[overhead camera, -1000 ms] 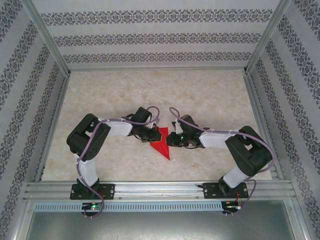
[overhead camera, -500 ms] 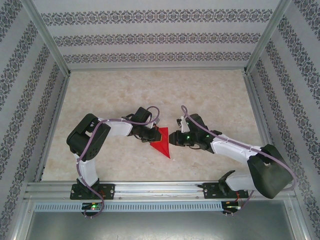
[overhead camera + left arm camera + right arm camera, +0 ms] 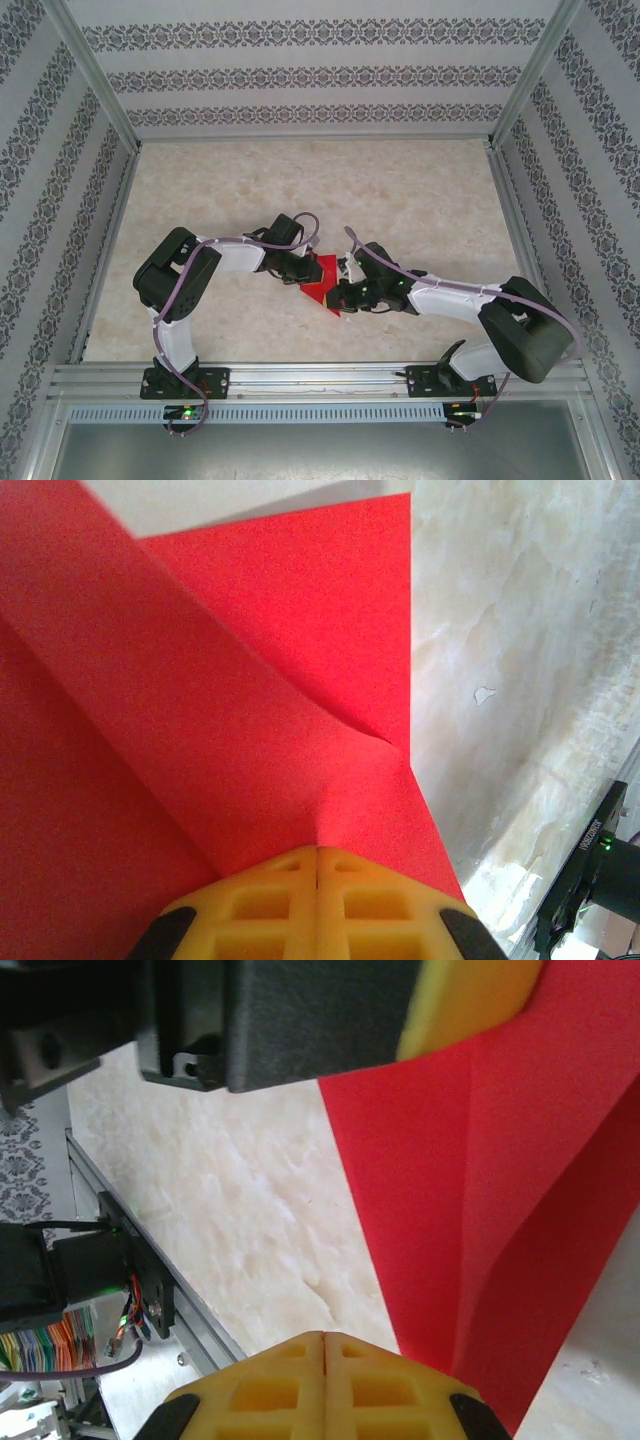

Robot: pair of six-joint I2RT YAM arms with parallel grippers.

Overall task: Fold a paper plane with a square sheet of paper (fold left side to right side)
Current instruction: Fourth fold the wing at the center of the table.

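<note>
Seen from overhead, the red paper lies on the table just below the middle of the frame, between the left gripper and right gripper. The left wrist view adds the detail: pads clamped shut, pinching a raised fold. In the right wrist view the pads are closed at the paper's edge, but there's no telling if they grip it.

The table has a pale beige top with a marble-like pattern, and the left wrist view shows one small light chip in it. Three walls with grey ornamental stripes on white stand around it, with metal posts at the back corners. Along the near edge lies an aluminium rail, just below it a slotted white strip, then a plain grey panel.
</note>
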